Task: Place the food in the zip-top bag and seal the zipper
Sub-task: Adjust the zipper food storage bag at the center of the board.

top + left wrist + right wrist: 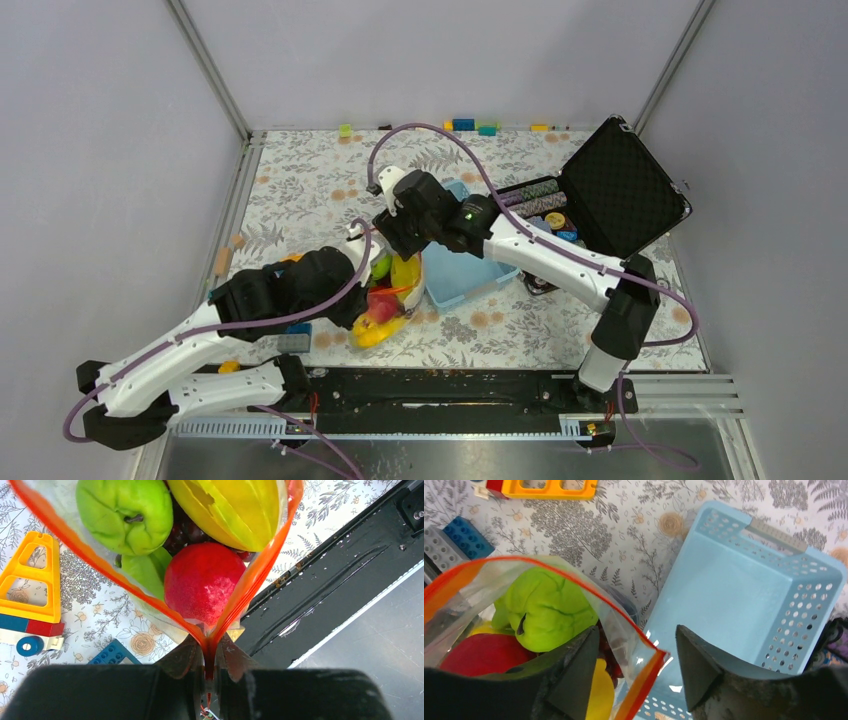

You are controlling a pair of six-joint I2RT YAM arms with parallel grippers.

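Your left gripper [210,661] is clamped on the zipper [250,582] at one end of the bag [455,612]; your right gripper [634,670] gapes around the other end, gripping nothing.

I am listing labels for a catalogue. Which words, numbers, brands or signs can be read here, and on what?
No text can be read.
The clear plastic zip-top bag and light-blue perforated plastic basket show no print.
Marks on the striped poker chips are too small.
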